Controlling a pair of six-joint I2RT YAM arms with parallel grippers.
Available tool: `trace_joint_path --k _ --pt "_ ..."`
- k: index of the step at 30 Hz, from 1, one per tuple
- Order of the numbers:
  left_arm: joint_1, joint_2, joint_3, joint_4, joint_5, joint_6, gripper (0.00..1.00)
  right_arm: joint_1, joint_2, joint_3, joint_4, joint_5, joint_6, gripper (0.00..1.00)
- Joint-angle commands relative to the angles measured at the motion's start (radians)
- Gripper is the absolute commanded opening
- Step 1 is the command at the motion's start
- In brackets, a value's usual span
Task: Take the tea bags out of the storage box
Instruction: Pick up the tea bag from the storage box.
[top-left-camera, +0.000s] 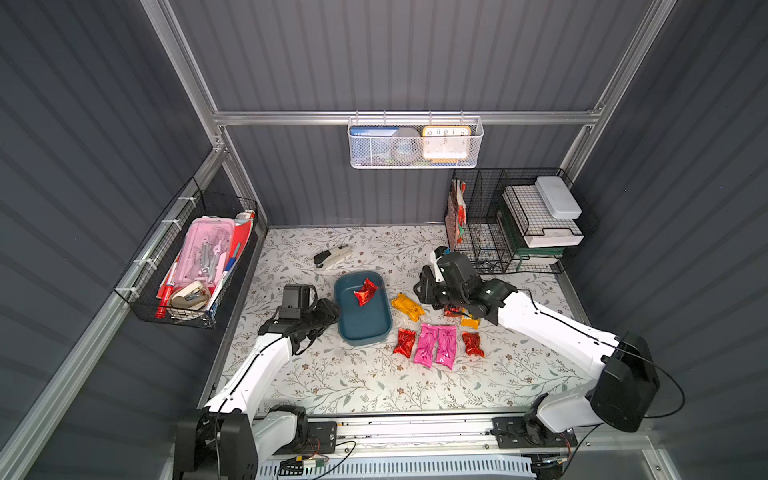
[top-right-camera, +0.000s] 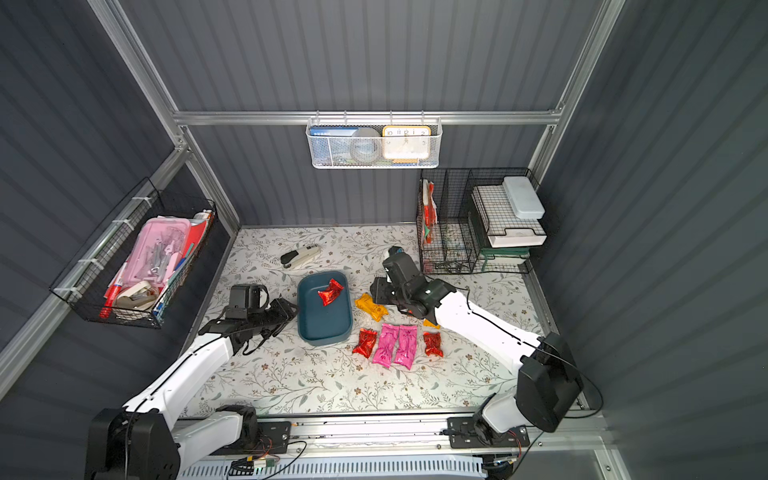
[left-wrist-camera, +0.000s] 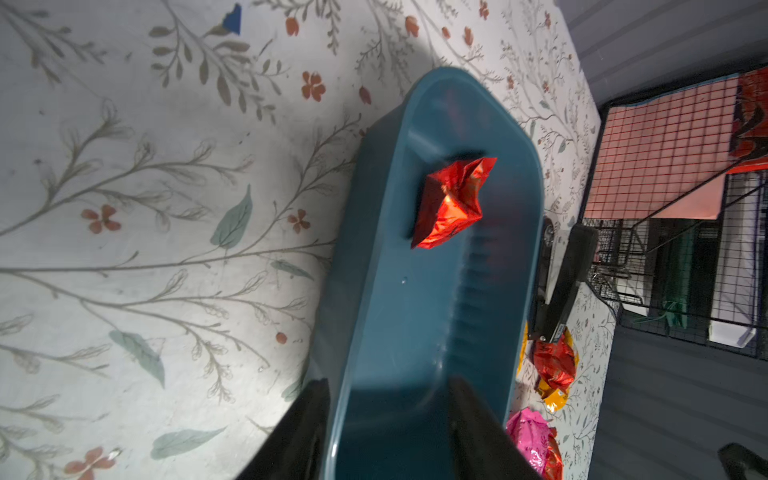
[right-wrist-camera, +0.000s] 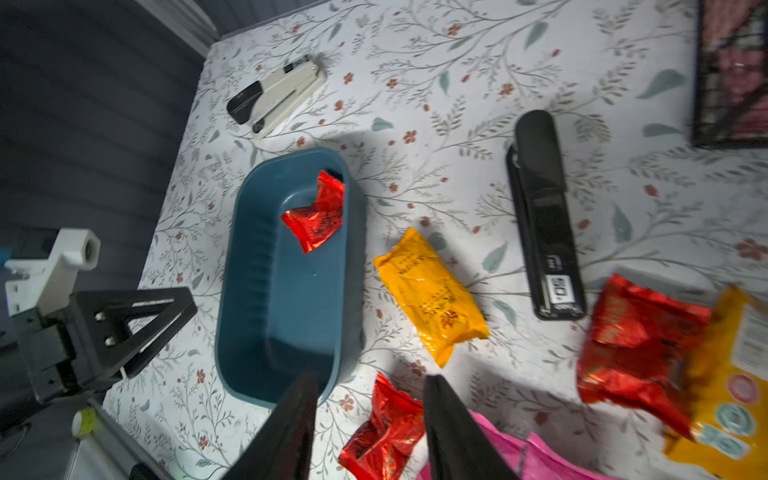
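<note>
Right claw (right-wrist-camera: 372, 376), right wrist view: jaws are standing well apart, gripping nothing; a loose red bag (right-wrist-camera: 386, 432) is lying on the table (right-wrist-camera: 457, 104) just beneath the gap. Blue box (right-wrist-camera: 286, 311) is sitting beyond, a crumpled red bag (right-wrist-camera: 318, 216) leaning on its far wall.

Left wrist view: left claw (left-wrist-camera: 386, 379) is standing open astride the box wall, one finger (left-wrist-camera: 299, 428) outside, the other over the floor; contact unclear.

Top views: seven bags (top-left-camera: 404, 343) are lying on the table right of the box, two pink bags (top-left-camera: 426, 345) side by side; only the crumpled one is sitting inside.
</note>
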Motion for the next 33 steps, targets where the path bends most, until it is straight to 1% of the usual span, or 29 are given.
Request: trace_joint_path --k 1,3,5,7,8,10,12,14,15,17,19,23,24,25,33 --pt "-0.009 0.018 0.077 0.026 -0.001 -0.017 0.5 0.008 0.047 0.029 -0.032 0.025 -0.009 0.47" --pt "-0.046 0.04 0.12 0.009 -0.05 -0.021 0.52 0.007 0.054 0.023 -0.013 0.027 0.01 0.47" --pt "-0.105 0.09 0.182 -0.025 -0.114 0.011 0.52 0.007 0.056 0.014 -0.01 0.033 0.022 0.47" --pt "-0.158 0.187 0.296 -0.122 -0.187 0.106 0.51 0.007 0.046 0.003 -0.015 0.037 0.027 0.46" --pt "-0.167 0.229 0.344 -0.166 -0.208 0.153 0.51 0.008 0.038 -0.003 -0.019 0.041 0.028 0.46" --pt "-0.172 0.297 0.427 -0.216 -0.223 0.285 0.52 0.008 0.011 -0.024 -0.031 0.064 0.029 0.46" --pt "-0.172 0.344 0.48 -0.229 -0.203 0.401 0.56 0.006 -0.031 -0.059 -0.037 0.093 0.033 0.47" --pt "-0.173 0.414 0.532 -0.254 -0.129 0.525 0.6 0.006 -0.064 -0.091 -0.037 0.119 0.036 0.47" --pt "-0.173 0.462 0.573 -0.293 -0.09 0.581 0.61 0.005 -0.083 -0.111 -0.037 0.133 0.039 0.47" --pt "-0.182 0.554 0.634 -0.348 -0.059 0.666 0.61 0.005 -0.114 -0.147 -0.032 0.159 0.05 0.47" --pt "-0.19 0.624 0.685 -0.381 -0.07 0.724 0.6 0.004 -0.143 -0.178 -0.022 0.177 0.054 0.47" --pt "-0.204 0.699 0.729 -0.408 -0.123 0.816 0.6 0.002 -0.171 -0.191 -0.04 0.199 0.06 0.47" --pt "-0.208 0.714 0.773 -0.413 -0.139 0.842 0.6 0.001 -0.175 -0.191 -0.045 0.204 0.063 0.47" --pt "-0.211 0.728 0.785 -0.411 -0.158 0.864 0.61 0.0 -0.179 -0.194 -0.046 0.208 0.066 0.47" --pt "-0.233 0.815 0.851 -0.396 -0.23 0.97 0.62 -0.001 -0.174 -0.199 -0.05 0.204 0.066 0.47"
